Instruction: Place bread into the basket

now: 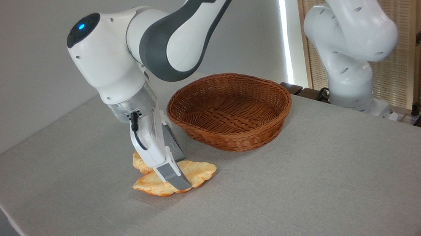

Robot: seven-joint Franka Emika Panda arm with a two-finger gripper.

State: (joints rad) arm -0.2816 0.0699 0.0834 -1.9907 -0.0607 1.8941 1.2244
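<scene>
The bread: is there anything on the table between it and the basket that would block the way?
Nothing visible does. The bread lies on the table left of and in front of the basket, with only bare cloth between them. The small bun sits behind the bread, away from that path. The gripper is down at the bread.

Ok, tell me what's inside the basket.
The basket holds nothing visible: only bare woven bottom shows. Its near wall hides a strip of the bottom. The bread lies outside on the table, under the gripper.

arm: bent low | tool: angled down-right, opening hidden
</scene>
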